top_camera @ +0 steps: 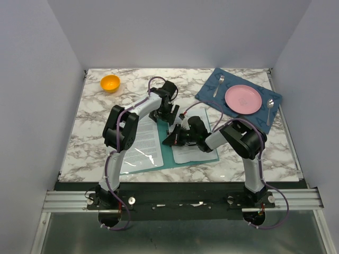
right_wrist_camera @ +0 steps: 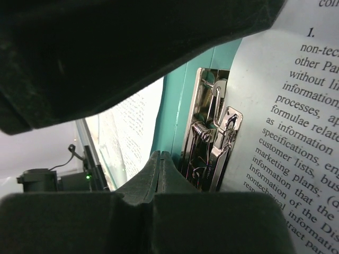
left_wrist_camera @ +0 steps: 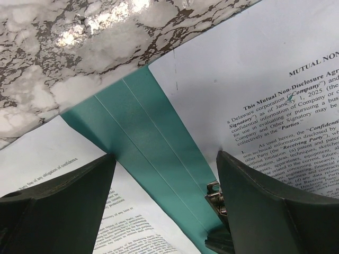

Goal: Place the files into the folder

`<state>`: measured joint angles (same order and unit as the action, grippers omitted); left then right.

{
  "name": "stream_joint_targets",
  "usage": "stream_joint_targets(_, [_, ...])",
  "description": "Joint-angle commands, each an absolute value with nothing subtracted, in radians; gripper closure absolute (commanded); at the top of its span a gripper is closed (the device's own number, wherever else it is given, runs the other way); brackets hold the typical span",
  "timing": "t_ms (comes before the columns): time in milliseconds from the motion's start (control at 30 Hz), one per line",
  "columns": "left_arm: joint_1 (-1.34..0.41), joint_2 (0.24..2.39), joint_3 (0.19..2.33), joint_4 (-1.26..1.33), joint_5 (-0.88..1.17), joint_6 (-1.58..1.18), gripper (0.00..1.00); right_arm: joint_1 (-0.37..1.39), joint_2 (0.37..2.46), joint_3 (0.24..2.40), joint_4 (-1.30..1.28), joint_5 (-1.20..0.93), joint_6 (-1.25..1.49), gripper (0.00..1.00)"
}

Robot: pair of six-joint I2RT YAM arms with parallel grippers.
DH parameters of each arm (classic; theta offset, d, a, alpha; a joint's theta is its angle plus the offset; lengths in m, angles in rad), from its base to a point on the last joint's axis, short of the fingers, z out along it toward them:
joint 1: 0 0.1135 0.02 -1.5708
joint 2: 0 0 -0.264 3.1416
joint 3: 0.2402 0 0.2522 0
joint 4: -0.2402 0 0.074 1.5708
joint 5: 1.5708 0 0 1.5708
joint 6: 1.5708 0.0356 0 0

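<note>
Marble tabletop [top_camera: 95,124] under folder [top_camera: 167,156]; pale walls [top_camera: 175,32]

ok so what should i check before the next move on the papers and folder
1. Thin teal-green folder open flat on the marble table: ok.
2. White printed sheet lying on its right half: ok.
3. That sheet tucked under the silver metal clip: cannot tell.
4. Second white printed sheet square inside the left half: cannot tell.
5. Left gripper open and empty over the spine: ok.
6. Right gripper open, ready to grasp: not ok, shut beside the clip.
</note>
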<state>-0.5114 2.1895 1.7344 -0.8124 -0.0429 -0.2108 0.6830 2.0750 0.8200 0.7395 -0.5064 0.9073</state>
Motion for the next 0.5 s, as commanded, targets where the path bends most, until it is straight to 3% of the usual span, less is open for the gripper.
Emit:
stream_joint_targets(0, [-0.499, 2.211, 1.698, -0.861, -0.138, -0.149, 0.10, 0.653, 2.217, 0.698, 0.573, -0.429, 0.859, 0.99])
stream_joint_targets(133, [-0.506, 2.171, 1.668, -0.825, -0.130, -0.101, 0.07, 0.653, 2.203, 0.675, 0.669, -0.448, 0.867, 0.97])
stream_joint_targets(200, [-0.506, 2.146, 1.663, -0.819, -0.123, -0.091, 0.06, 0.653, 2.181, 0.680, 0.695, -0.451, 0.862, 0.86])
stream_joint_targets(333, [-0.506, 2.108, 1.693, -0.845, -0.048, -0.071, 0.01, 0.653, 2.109, 0.716, 0.772, -0.520, 0.851, 0.73])
stream_joint_targets(467, [-0.491, 2.047, 1.779, -0.897, 0.040, -0.058, 0.01, 0.655, 2.005, 0.825, 0.588, -0.506, 0.772, 0.65])
